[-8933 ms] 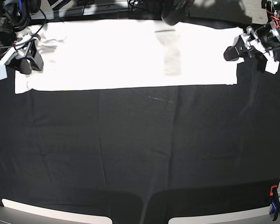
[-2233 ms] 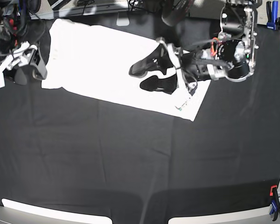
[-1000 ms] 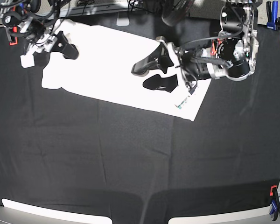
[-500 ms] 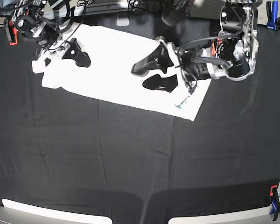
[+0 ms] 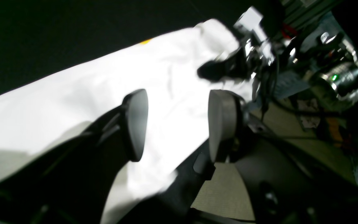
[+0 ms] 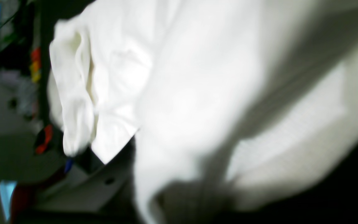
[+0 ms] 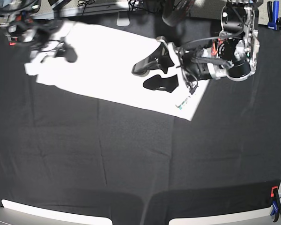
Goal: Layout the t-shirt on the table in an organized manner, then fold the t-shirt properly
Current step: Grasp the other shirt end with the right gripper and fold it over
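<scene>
Right gripper (image 7: pixel 68 52) just snapped shut on t-shirt (image 7: pixel 112 65) far corner, tugging it outward; shirt shifts on table (image 7: pixel 131 164). Left gripper (image 7: pixel 154 75) wide, empty, hovering above shirt's other end. Layout step underway.

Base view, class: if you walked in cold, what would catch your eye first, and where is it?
The white t-shirt, a bright slanted strip across the far half of the black table. Next, the left gripper poised over the shirt's middle with its jaws apart. Last, the right gripper, a motion-blurred shape at the shirt's far left end.
</scene>
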`<state>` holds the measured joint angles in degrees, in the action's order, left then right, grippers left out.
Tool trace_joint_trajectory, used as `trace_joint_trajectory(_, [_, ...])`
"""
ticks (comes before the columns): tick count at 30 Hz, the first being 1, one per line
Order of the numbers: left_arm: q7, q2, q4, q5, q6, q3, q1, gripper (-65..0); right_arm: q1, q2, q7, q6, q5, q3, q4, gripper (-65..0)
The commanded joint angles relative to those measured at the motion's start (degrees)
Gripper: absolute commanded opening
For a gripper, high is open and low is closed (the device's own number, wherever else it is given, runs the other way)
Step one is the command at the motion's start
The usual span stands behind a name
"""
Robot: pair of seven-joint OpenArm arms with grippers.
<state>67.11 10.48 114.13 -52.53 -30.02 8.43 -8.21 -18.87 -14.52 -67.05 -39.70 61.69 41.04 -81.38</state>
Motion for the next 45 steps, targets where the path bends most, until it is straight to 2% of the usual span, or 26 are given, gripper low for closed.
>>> trace_joint_trajectory(1, [-1.2,0.0,1.0,-1.5,-0.1,-0.1,0.6,-36.2,1.0,-1.7,1.3,-0.3,1.5,1.7,-0.9,-65.0])
trace_joint_trajectory(5, [-1.2,0.0,1.0,-1.5,-0.1,-0.1,0.6,-36.2,3.3,-5.3,1.3,-0.3,1.3,5.1,-0.9,-65.0])
trace_joint_trajectory(12, [-1.2,0.0,1.0,-1.5,-0.1,-0.1,0.6,-36.2,9.6,-11.4,1.3,-0.3,-0.9,5.1,-0.9,-65.0])
trace_joint_trajectory(14, [-1.2,0.0,1.0,-1.5,-0.1,-0.1,0.6,-36.2,11.7,-12.0,1.3,1.4,-2.0,5.1,-0.9,-65.0])
trace_joint_trajectory(17, [-1.2,0.0,1.0,-1.5,-0.2,-0.1,0.6,-36.2,12.2,-11.0,1.2,2.0,-2.7,4.6,-2.4,-65.0])
trace_joint_trajectory(23, [-1.2,0.0,1.0,-1.5,-0.2,-0.1,0.6,-36.2,9.5,-4.9,1.2,2.1,-16.2,4.6,-15.6,-65.0])
trace_joint_trajectory(25, [-1.2,0.0,1.0,-1.5,-0.1,-0.1,0.6,-36.2,8.4,-2.9,1.2,2.2,-18.5,4.6,-21.7,-65.0])
trace_joint_trajectory(30, [-1.2,0.0,1.0,-1.5,0.0,-0.1,0.6,-36.2,7.3,0.5,1.2,4.3,-18.1,4.6,-32.5,-65.0])
trace_joint_trajectory(36, [-1.2,0.0,1.0,-1.6,0.0,-0.1,0.6,-36.2,7.3,1.6,1.3,5.4,-18.3,3.1,-33.7,-65.0])
trace_joint_trajectory(39, [-1.2,0.0,1.0,-1.6,0.0,-0.1,0.6,-36.2,7.3,1.7,1.3,6.8,-19.1,-1.1,-33.7,-65.0])
trace_joint_trajectory(41, [-1.2,0.0,1.0,-1.6,0.0,-0.1,0.6,-36.2,7.9,1.7,1.3,8.2,-22.9,-5.8,-33.7,-65.0])
trace_joint_trajectory(45, [-1.1,0.0,1.0,-1.6,0.0,-0.1,0.6,-36.2,10.7,1.7,1.3,13.6,-30.2,-16.0,-33.7,-65.0])
